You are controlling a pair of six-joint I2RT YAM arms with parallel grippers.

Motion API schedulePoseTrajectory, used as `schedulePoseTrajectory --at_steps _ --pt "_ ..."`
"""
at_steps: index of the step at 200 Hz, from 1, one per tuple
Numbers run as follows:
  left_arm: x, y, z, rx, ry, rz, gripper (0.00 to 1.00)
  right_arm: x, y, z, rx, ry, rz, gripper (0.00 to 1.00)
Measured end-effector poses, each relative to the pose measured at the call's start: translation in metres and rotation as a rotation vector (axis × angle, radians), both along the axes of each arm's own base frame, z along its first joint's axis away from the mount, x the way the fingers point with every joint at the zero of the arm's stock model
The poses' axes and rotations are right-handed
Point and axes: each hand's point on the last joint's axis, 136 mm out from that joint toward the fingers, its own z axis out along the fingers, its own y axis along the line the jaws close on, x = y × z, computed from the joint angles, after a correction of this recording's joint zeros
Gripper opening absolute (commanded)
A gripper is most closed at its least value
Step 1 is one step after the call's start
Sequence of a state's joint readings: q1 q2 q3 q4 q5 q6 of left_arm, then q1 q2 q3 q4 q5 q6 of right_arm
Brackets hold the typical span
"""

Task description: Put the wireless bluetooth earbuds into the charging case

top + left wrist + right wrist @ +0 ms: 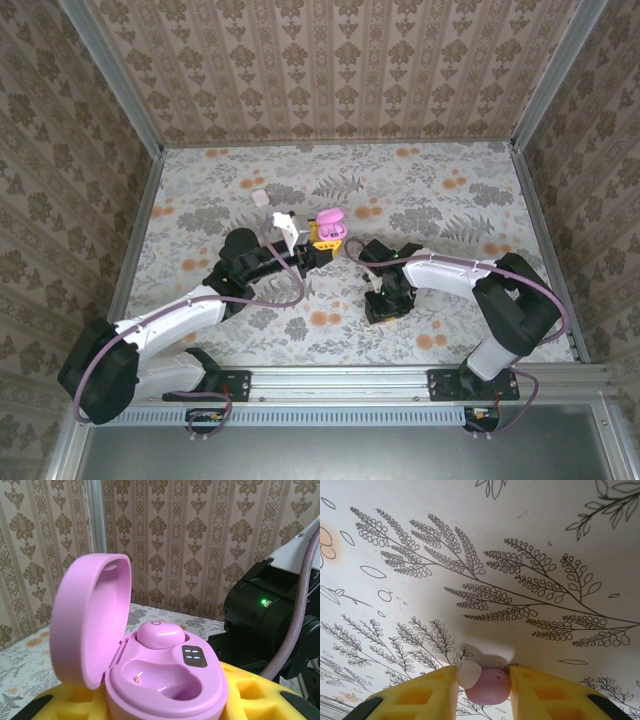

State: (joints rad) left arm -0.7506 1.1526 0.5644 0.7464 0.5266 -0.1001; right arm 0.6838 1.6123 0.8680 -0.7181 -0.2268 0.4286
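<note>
My left gripper point(322, 240) is shut on a pink charging case point(331, 226) near the table's middle, and holds it off the floral cloth. In the left wrist view the charging case point(165, 680) has its lid tipped up to the left. One pink earbud point(160, 632) sits in the far well; the near well is empty. The yellow pads point(75, 705) flank the base. To the right, my right gripper point(380, 303) points down at the table. Its yellow fingers point(420, 695) press both sides of a pink earbud point(490, 685) with a white tip, which lies on the cloth.
A small white object point(261, 197) lies on the cloth behind and left of the case. The right arm's black wrist point(265, 615) is close on the case's right side. Wallpapered walls and metal posts point(120, 90) enclose the table.
</note>
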Motion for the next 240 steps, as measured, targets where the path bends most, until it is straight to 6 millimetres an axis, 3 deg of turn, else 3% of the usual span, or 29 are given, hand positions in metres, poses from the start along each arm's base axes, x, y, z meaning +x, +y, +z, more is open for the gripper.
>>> schedulePoseTrajectory --at_steps 60,129,161,200,240 --pt "0.0 0.0 -0.001 0.002 0.001 0.0 0.35 0.007 0.0 0.0 -0.022 -0.014 0.012 0.34" --pt "-0.002 0.002 0.003 0.001 -0.018 0.003 0.35 0.027 -0.005 0.003 -0.094 -0.087 0.032 0.51" --pt "-0.004 0.004 0.009 -0.009 -0.033 0.003 0.35 0.03 -0.002 0.013 -0.066 -0.111 -0.067 0.52" --pt "-0.005 0.005 0.01 -0.011 -0.035 0.003 0.35 0.016 -0.003 0.027 0.037 -0.125 -0.238 0.53" --pt "-0.005 0.005 0.01 -0.011 -0.035 0.002 0.35 0.003 -0.006 0.022 0.051 -0.078 -0.328 0.49"
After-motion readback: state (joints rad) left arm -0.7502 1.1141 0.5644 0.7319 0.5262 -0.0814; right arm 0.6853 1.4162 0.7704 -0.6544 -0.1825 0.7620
